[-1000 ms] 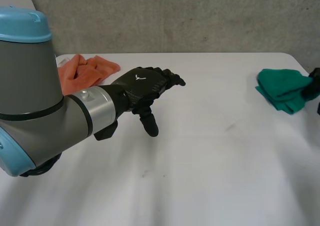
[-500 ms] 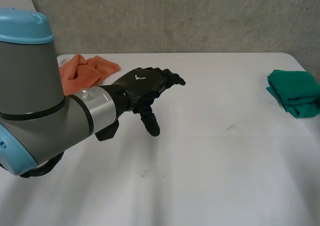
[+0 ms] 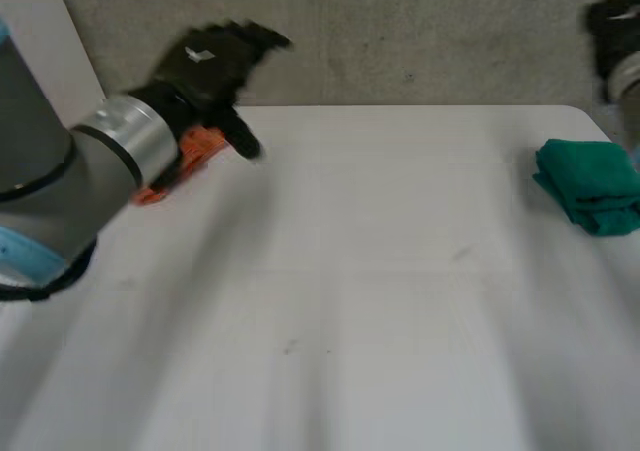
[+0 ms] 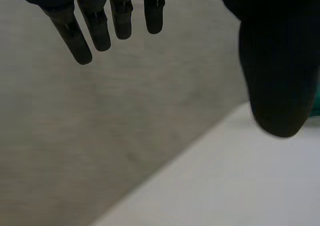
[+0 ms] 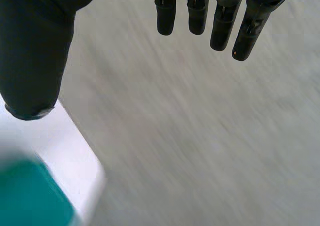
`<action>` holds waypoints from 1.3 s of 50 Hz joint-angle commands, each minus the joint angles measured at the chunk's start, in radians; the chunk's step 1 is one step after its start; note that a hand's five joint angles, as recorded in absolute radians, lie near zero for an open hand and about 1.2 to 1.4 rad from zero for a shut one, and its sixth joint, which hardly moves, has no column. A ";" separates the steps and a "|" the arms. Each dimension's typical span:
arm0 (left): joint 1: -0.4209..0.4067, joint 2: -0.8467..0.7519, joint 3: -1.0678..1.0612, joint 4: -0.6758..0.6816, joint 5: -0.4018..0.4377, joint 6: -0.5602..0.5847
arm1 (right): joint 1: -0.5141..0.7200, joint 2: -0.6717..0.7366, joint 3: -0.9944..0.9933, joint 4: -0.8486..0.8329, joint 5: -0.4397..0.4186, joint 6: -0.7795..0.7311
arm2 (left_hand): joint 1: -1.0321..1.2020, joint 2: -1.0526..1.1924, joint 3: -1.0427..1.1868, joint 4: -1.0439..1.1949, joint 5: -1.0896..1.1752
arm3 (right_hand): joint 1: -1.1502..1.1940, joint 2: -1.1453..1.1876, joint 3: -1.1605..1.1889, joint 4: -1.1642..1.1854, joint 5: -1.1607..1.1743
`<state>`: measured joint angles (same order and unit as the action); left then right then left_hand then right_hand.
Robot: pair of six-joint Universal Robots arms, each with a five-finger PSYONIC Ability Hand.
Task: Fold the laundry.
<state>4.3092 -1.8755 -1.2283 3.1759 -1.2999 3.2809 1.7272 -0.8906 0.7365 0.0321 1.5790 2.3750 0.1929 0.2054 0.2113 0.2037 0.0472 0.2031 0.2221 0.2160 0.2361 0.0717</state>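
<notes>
A folded green cloth [image 3: 590,186] lies near the table's right edge, with nothing on it; it appears too as a green patch [image 5: 32,196] under my right thumb. My right hand [image 3: 612,23] is raised high above that cloth, its fingers [image 5: 217,15] straight and empty, so it is open. An orange cloth [image 3: 185,156] lies crumpled at the far left of the table, partly hidden behind my left arm. My left hand [image 3: 215,56] is lifted above the orange cloth, fingers [image 4: 95,25] straight, thumb apart, holding nothing.
The white table [image 3: 380,291] stretches between the two cloths. A grey concrete wall [image 3: 420,31] stands right behind the table's far edge.
My right hand let go of the green cloth and rose up and back. My left hand swung from the table's middle up and left, over the orange cloth.
</notes>
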 commanded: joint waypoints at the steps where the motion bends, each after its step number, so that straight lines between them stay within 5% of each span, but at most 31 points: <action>1: 0.171 -0.118 0.018 0.171 0.004 0.011 | 0.196 -0.160 0.384 -0.018 -0.292 0.124 | 0.047 0.034 0.029 0.036 0.018 | -0.029 -0.048 -0.042 -0.062 -0.072; 10: 0.355 -0.404 0.156 0.177 0.099 0.123 | 0.295 -0.257 0.670 -0.028 -0.343 0.122 | 0.109 0.096 0.090 0.098 0.080 | -0.029 -0.048 -0.042 -0.062 -0.072; 17: 0.389 -0.574 0.278 0.130 0.148 0.290 | 0.284 -0.294 0.819 -0.074 -0.346 0.116 | 0.106 0.093 0.087 0.095 0.077 | -0.029 -0.048 -0.042 -0.062 -0.072; 27: 0.399 -0.734 0.469 0.065 0.146 0.316 | 0.276 -0.320 0.949 -0.120 -0.350 0.115 | 0.150 0.137 0.131 0.139 0.121 | -0.029 -0.048 -0.042 -0.062 -0.072; 43: 0.396 -0.939 0.741 0.062 0.103 0.316 | 0.190 -0.389 1.090 -0.158 -0.353 0.101 | 0.927 0.915 0.909 0.917 0.898 | -0.029 -0.048 -0.042 -0.062 -0.072; 46: 0.389 -0.938 0.734 0.062 0.096 0.316 | 0.181 -0.398 1.106 -0.159 -0.353 0.101 | 1.203 1.190 1.184 1.192 1.174 | -0.029 -0.048 -0.042 -0.062 -0.072; 55: 0.317 -0.731 0.520 0.170 -0.084 0.345 | 0.126 -0.456 1.127 -0.161 -0.363 0.102 | 1.203 1.191 1.185 1.193 1.175 | -0.029 -0.048 -0.042 -0.062 -0.072; 59: 0.233 -0.527 0.285 0.262 -0.087 0.321 | 0.088 -0.485 1.115 -0.159 -0.355 0.105 | 1.203 1.191 1.185 1.193 1.175 | -0.029 -0.048 -0.042 -0.062 -0.072; 65: 0.020 -0.166 -0.060 0.271 -0.076 0.100 | 0.042 -0.507 1.068 -0.158 -0.329 0.135 | 1.203 1.191 1.185 1.193 1.175 | -0.029 -0.048 -0.042 -0.062 -0.072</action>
<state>4.4901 -2.3115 -1.0262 3.4386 -1.3926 3.5528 1.8026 -1.3833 1.8429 -0.1273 1.2276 2.4884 1.1417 1.1898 1.1762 1.1983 0.9634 0.2031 0.2221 0.2160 0.2360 0.0717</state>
